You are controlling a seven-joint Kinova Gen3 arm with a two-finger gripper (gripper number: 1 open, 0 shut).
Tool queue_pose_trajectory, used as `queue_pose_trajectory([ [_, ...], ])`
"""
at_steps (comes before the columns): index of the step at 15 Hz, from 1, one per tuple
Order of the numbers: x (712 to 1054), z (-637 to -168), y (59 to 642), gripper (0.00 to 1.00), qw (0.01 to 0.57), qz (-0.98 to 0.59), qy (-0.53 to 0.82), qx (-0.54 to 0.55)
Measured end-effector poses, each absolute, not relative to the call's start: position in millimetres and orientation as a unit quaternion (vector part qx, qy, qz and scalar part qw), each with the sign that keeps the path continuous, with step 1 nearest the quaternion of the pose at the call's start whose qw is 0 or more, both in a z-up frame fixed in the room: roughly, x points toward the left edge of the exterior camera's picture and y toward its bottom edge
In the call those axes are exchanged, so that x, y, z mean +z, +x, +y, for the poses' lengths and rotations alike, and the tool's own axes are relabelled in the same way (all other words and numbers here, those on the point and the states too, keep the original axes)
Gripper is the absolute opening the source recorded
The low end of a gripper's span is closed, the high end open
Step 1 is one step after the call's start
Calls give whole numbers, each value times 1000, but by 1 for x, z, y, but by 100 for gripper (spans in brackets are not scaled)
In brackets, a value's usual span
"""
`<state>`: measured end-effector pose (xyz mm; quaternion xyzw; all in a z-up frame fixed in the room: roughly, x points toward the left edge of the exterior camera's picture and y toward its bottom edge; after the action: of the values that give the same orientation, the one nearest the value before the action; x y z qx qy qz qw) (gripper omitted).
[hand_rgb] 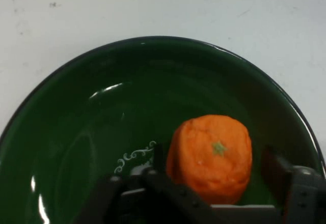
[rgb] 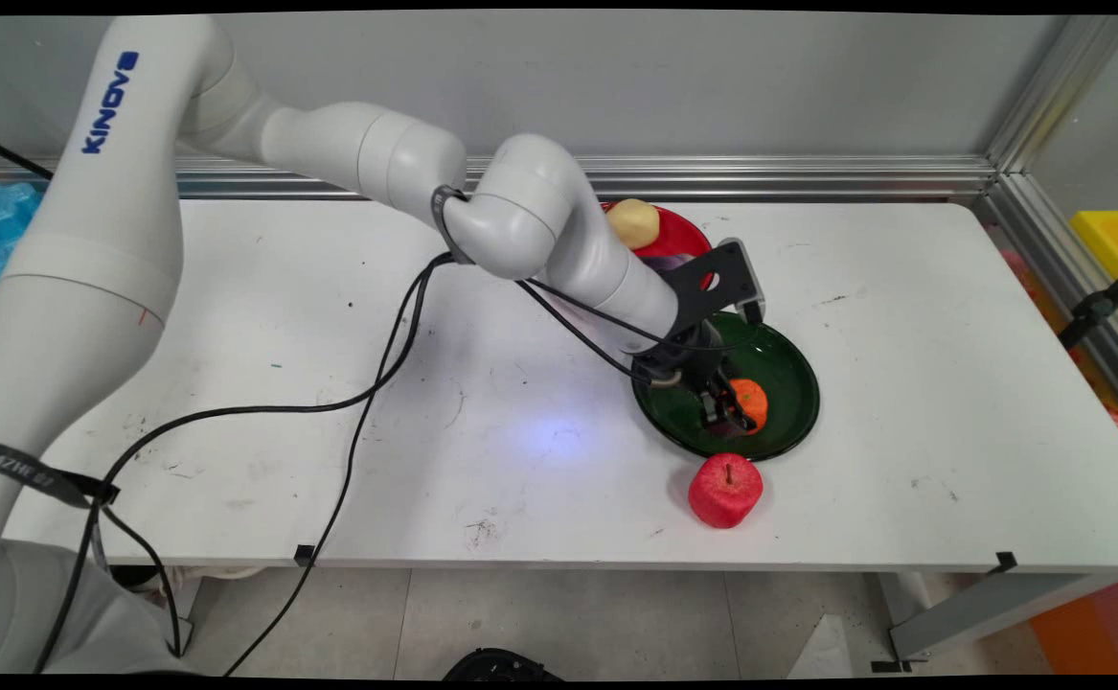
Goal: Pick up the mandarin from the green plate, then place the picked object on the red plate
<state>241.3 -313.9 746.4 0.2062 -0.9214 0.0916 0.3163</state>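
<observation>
1. The gripper (hand_rgb: 214, 170) is down in the green plate (rgb: 788, 369), fingers apart on either side of the orange (hand_rgb: 211, 158), not visibly clamped on it.
2. An apple (rgb: 725, 490) sits just beside the plate; a red plate (rgb: 678, 235) lies behind it.

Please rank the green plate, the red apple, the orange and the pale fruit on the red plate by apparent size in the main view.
1. Green plate
2. Red apple
3. Pale fruit, partly hidden by the arm and farther away, so unsure against the apple
4. Orange, partly covered by the end effector
</observation>
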Motion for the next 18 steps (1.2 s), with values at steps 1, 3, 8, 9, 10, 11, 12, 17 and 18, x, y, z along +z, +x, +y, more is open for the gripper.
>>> queue_pose_trajectory([
  [1,745,-314,241,0,317,-921,207,91],
  [3,742,-313,240,0,318,-921,208,90],
  [8,741,-315,240,0,321,-919,209,94],
  [9,742,-317,241,0,322,-919,209,96],
  [10,745,-319,242,0,323,-918,208,97],
  [11,749,-322,244,0,325,-918,206,99],
  [12,755,-326,246,0,326,-917,205,101],
  [17,784,-354,267,0,331,-914,201,119],
  [18,789,-360,274,0,330,-914,201,124],
])
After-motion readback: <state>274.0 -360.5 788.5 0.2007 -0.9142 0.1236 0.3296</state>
